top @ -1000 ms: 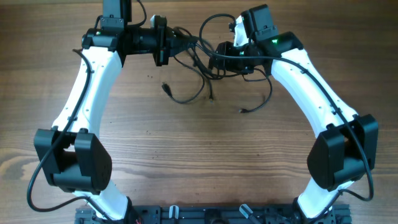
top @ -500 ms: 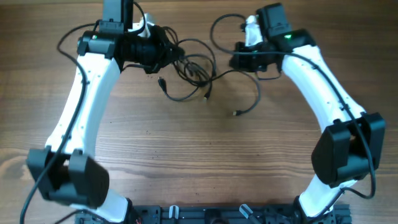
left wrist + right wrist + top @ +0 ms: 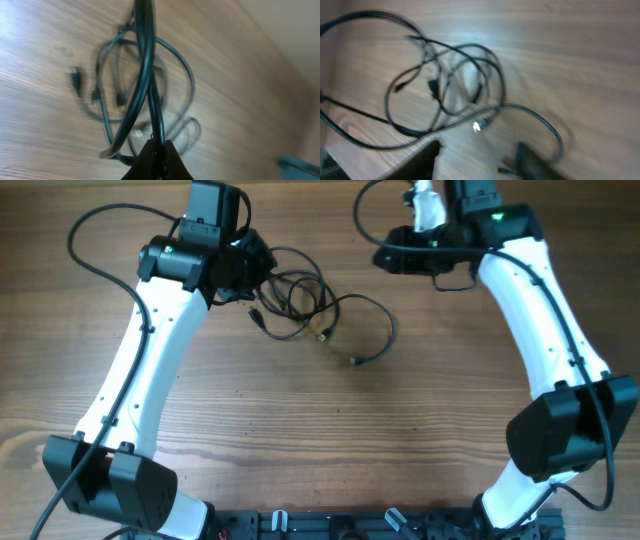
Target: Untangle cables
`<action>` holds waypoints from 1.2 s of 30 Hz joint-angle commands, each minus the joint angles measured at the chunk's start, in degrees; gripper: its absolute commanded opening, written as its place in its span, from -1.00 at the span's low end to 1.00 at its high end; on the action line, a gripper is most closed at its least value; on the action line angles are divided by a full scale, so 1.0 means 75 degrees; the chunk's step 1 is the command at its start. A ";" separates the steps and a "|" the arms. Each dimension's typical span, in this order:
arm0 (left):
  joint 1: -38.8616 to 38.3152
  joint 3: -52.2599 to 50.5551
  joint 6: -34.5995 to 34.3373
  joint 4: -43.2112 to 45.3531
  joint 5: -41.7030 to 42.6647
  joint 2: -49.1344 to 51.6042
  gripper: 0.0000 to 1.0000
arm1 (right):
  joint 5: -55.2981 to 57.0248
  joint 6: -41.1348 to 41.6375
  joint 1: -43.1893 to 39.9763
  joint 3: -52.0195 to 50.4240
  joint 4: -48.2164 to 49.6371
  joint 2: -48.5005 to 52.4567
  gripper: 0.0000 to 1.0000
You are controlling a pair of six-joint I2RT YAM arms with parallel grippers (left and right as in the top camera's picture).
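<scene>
You're mid-untangle: left fingers clenched on one strand of the cables heaped by the bench far edge, right fingers released and empty, so next likely grab the loose plug end and pull apart.

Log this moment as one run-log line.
left fingers: shut on cables | right fingers: open, empty | cables: tangled on table

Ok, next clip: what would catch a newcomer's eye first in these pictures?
The tangle of thin black cables lies at the far middle of the table, one plug end trailing right. The left gripper is pinched shut on a strand at its left edge. The right gripper hangs open, apart from it on the right.
</scene>
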 commanded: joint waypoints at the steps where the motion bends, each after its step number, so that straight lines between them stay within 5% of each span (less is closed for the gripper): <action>1: 0.0195 0.0047 0.0178 0.0606 0.3069 -0.0020 -0.92 | -0.0490 -0.0154 0.0463 -0.0373 0.0408 -0.0125 0.29; 7: 0.0734 0.0047 0.0143 0.0740 0.5330 -0.0029 -0.92 | -0.0874 -0.0152 0.0554 -0.0551 0.1145 0.0664 0.36; 14: 0.0734 0.0047 -0.0058 0.0831 0.5779 -0.0029 -0.92 | -0.1664 -0.0149 0.0764 -0.0551 0.1851 0.1804 0.34; 19: 0.0734 0.0047 -0.0117 0.0833 0.5776 -0.0029 -0.92 | -0.1501 0.0475 0.0962 -0.0565 0.2393 0.2253 -0.14; 21: 0.0761 0.0047 -0.0111 0.0851 0.5744 -0.0029 -0.92 | -0.0956 0.0740 0.0962 -0.0565 0.2294 0.2323 -0.55; 23: 0.0842 0.0047 -0.0079 0.0752 0.4998 -0.0029 -0.92 | -0.0679 0.0743 0.0898 -0.0562 0.2060 0.2311 -0.91; 28: 0.0912 0.0003 -0.0490 -0.0839 -0.1478 -0.0012 -0.92 | 0.0338 0.0621 -0.0495 -0.0554 0.1241 0.0801 -0.91; 31: 0.0918 0.0003 -0.0941 -0.1288 -0.3194 -0.0012 -0.92 | 0.1291 0.0624 -0.1291 -0.0554 0.0723 -0.0323 -0.91; 36: 0.0973 0.0003 -0.1323 -0.1515 -0.4304 -0.0012 -0.92 | 0.1807 0.1064 -0.2486 -0.0554 0.0463 -0.1594 -0.91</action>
